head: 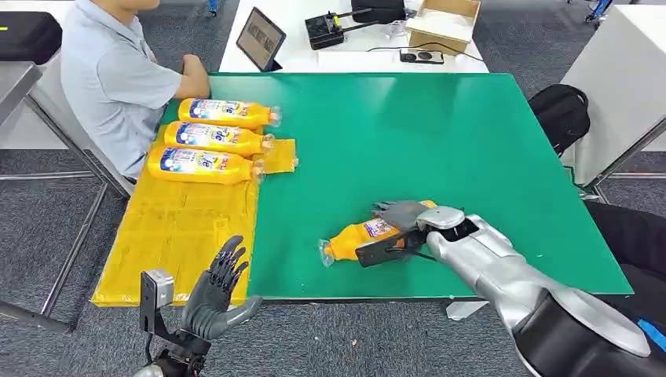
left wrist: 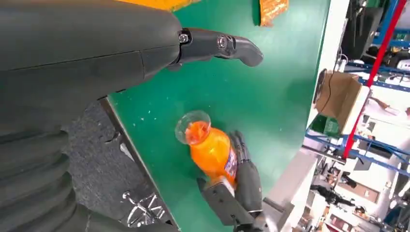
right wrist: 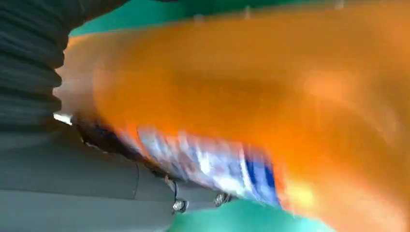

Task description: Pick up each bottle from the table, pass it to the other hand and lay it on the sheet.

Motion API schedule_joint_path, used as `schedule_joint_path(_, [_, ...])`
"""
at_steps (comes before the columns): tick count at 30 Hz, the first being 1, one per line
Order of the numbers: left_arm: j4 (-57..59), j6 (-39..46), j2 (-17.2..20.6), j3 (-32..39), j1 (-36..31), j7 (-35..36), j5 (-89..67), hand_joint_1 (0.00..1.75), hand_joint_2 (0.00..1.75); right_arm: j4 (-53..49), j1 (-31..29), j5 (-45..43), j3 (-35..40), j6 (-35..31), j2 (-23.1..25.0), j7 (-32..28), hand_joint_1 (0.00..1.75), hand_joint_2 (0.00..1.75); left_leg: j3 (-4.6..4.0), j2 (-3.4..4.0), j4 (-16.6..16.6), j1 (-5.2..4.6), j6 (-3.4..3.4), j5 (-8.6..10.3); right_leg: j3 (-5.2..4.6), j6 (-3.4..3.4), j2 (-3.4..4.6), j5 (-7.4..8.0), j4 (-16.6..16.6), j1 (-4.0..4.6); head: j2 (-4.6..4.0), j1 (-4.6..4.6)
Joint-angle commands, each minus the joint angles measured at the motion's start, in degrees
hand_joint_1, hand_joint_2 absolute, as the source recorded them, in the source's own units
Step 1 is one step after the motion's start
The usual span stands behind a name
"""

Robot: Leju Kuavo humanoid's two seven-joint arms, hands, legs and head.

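Note:
An orange bottle with a clear cap lies on the green table near its front edge. My right hand is open over its body, thumb on the near side and fingers over the top. The left wrist view shows the same bottle cap-first, with the right hand behind it. Close up, the bottle is a blur of orange with a blue and white label. My left hand hovers open below the table's front edge by the yellow sheet. Three bottles lie on the sheet's far end.
A person in a grey shirt sits at the table's far left corner, next to the laid bottles. A tablet, a cardboard box and cables sit on the white table beyond. A black backpack stands right of the table.

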Motion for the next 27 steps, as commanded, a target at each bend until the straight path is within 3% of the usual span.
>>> schedule_joint_path(1, [1.01, 0.18, 1.15, -0.99, -0.37, 0.1, 0.0, 0.0, 1.75, 3.91, 2.28, 1.31, 0.91, -1.85, 1.42, 0.9, 0.0, 1.75, 0.17, -0.03, -0.07, 0.0, 0.04, 0.01, 0.2, -0.1, -0.1, -0.01, -0.08, 0.02, 0.0, 0.02])
schedule_joint_path(3, [0.61, 0.52, 0.88, -0.67, 0.07, 0.14, 0.05, 0.0, 1.75, 4.22, 2.33, 2.4, 0.12, -3.19, 2.2, 1.46, 0.0, 1.75, 0.26, -0.01, -0.1, 0.02, 0.06, 0.02, 0.28, -0.17, -0.11, 0.01, -0.12, 0.06, 0.0, 0.02])
schedule_joint_path(4, [0.51, 0.66, 0.77, -0.6, 0.23, 0.18, 0.07, 0.0, 1.75, 4.14, 2.58, 2.6, -0.19, -3.95, 2.31, 1.88, 0.44, 1.75, 0.22, 0.02, -0.05, 0.02, 0.04, 0.0, 0.23, -0.12, -0.05, 0.0, -0.07, 0.04, 0.0, 0.02])
schedule_joint_path(5, [0.37, 0.86, 0.66, -0.5, 0.46, 0.23, 0.11, 0.0, 1.75, 3.94, 2.98, 3.33, -0.09, -5.23, 2.3, 2.44, 1.48, 1.75, 0.31, 0.04, -0.13, 0.01, 0.07, 0.03, 0.31, -0.2, -0.07, 0.03, -0.14, 0.06, 0.0, 0.0])
schedule_joint_path(6, [0.07, 1.15, 0.54, -0.43, 0.83, 0.24, 0.04, 0.0, 1.75, 3.59, 3.84, 4.06, -0.29, -6.97, 2.22, 2.71, 1.75, 1.75, 0.32, 0.02, -0.08, 0.03, 0.05, 0.0, 0.34, -0.15, -0.06, 0.0, -0.11, 0.06, 0.0, 0.02])
schedule_joint_path(15, [-1.27, 2.36, 0.52, -0.4, 1.72, 0.0, -0.59, 0.0, 1.75, 0.52, 7.08, 4.3, -7.04, -11.68, 1.85, 1.19, 1.75, 1.75, 0.53, 0.08, -0.07, 0.04, 0.04, 0.0, 0.43, -0.19, -0.06, 0.06, -0.1, 0.08, 0.0, 0.04])
schedule_joint_path(23, [-1.77, 2.47, -0.02, -0.69, 1.38, -0.27, -1.27, 0.0, 1.75, -12.02, 11.14, 1.21, -24.2, -16.77, 3.66, -1.85, 1.75, 1.75, 0.49, 0.21, -0.09, 0.02, 0.08, 0.0, 0.34, -0.43, 0.01, 0.12, -0.06, 0.08, 0.0, 0.0])
schedule_joint_path(27, [-1.59, 2.55, -0.15, -0.92, 1.42, -0.22, -1.25, 0.0, 1.75, -12.7, 11.61, 1.01, -25.24, -16.83, 3.99, -1.97, 1.75, 1.75, 0.3, 0.14, -0.02, -0.01, 0.04, -0.01, 0.23, -0.29, 0.01, 0.09, 0.04, 0.04, 0.0, 0.02])
